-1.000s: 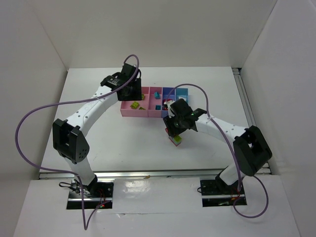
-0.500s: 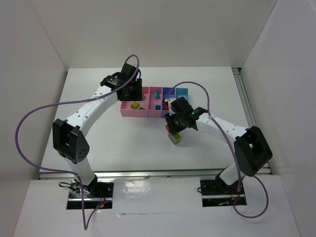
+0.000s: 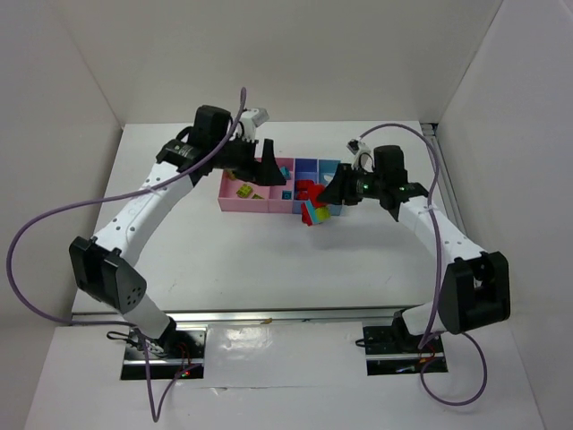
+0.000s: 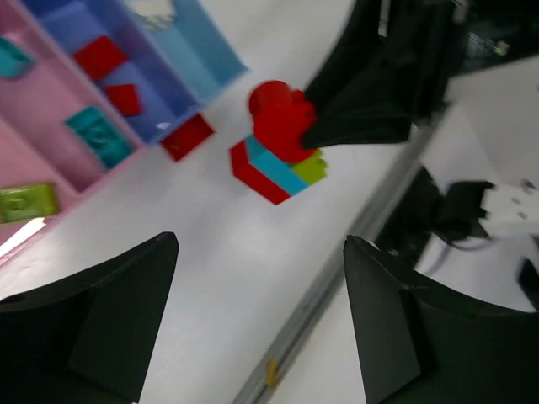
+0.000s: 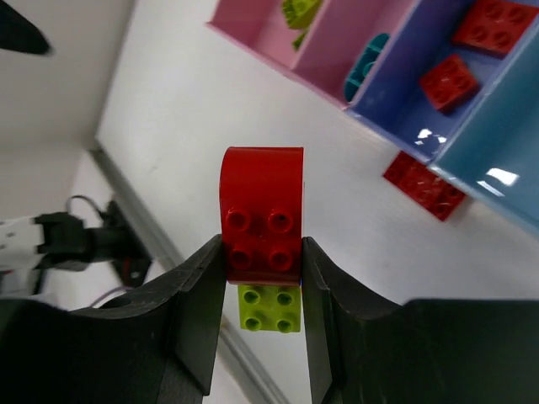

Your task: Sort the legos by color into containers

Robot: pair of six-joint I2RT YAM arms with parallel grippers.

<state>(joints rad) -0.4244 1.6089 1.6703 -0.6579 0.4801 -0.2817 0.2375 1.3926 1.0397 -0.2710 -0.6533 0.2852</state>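
Two red legos (image 5: 450, 82) lie in the periwinkle bin (image 5: 404, 94); right hand (image 5: 263, 261) clamps a brick stack (image 5: 261, 202), left hand (image 4: 261, 252) apart.

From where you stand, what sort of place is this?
Probably a robot test bench, not a home: plain white panels box in a white table, where two white-and-black arms reach over joined pink-and-blue plastic bins.

The left arm (image 3: 143, 199) and right arm (image 3: 439, 229) each had white shells over the long links and blocky black housings at the joints. A thin purple cable (image 3: 54, 213) hung in a slack loop off each, the left one's bulging toward nine o'clock. Black base plates (image 3: 170, 348) sat at six o'clock, small wires trailing. The fingers (image 5: 194, 332) were broad, matte black.
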